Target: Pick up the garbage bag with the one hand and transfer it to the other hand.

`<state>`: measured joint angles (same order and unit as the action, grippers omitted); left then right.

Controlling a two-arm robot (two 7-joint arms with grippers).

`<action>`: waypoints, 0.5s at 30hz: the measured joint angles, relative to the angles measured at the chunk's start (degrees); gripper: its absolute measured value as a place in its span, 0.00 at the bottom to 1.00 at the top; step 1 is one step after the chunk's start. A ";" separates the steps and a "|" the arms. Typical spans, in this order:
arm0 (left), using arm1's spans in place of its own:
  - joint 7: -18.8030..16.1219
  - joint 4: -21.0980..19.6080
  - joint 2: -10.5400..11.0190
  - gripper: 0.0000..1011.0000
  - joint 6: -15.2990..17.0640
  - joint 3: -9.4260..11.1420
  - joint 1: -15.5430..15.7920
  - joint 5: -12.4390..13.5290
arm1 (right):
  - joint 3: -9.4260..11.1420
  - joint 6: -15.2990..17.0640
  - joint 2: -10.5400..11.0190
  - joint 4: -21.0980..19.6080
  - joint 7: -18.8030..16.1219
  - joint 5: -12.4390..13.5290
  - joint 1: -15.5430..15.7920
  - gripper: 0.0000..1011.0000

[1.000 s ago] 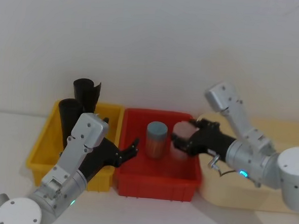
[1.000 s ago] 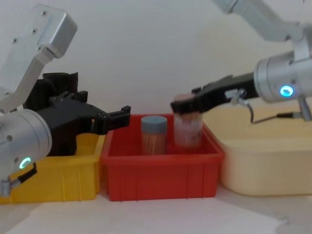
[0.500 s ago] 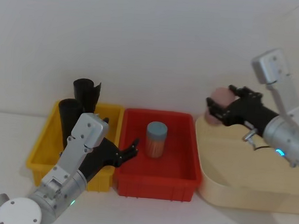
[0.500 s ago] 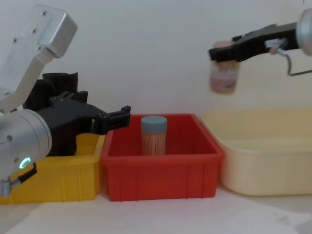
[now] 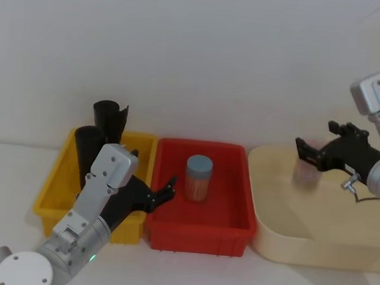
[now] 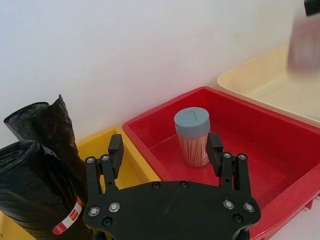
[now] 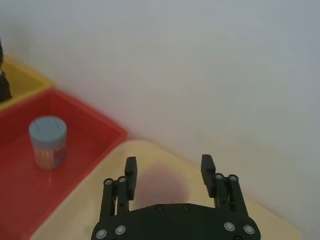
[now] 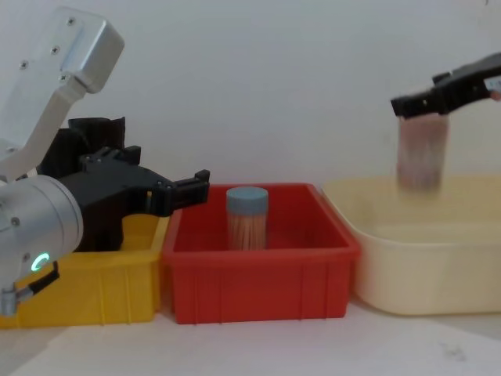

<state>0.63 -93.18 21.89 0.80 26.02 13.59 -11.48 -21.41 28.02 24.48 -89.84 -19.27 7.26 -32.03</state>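
Observation:
The garbage bag (image 5: pixel 86 146), a black roll with a red-and-white label band (image 6: pixel 69 223), stands in the yellow bin (image 5: pixel 50 187) beside a taller plain black roll (image 5: pixel 109 118). The green-ringed left gripper (image 5: pixel 166 189) hovers open and empty over the edge between the yellow and red bins, apart from the bag (image 6: pixel 27 195). The blue-ringed right gripper (image 5: pixel 313 152) is open above the beige tub (image 5: pixel 263 205). A blurred pink jar (image 8: pixel 422 154) hangs just beneath it, free of its fingers.
A red bin (image 5: pixel 197 232) in the middle holds a jar with a grey-blue lid (image 5: pixel 199 177). The three containers stand side by side along a white wall. White table surface lies in front of them.
The right gripper lifted the pink jar out of the red bin, carried it right over the beige tub and opened; the jar now drops. The left arm has not moved.

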 joint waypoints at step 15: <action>0.00 0.00 0.00 0.99 0.00 0.00 0.00 0.00 | 0.12 2.27 1.78 0.82 -1.15 -0.82 0.64 0.99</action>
<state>0.63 -93.18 21.89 0.80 26.02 13.59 -11.48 -21.28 30.29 26.27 -89.02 -20.42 6.44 -31.39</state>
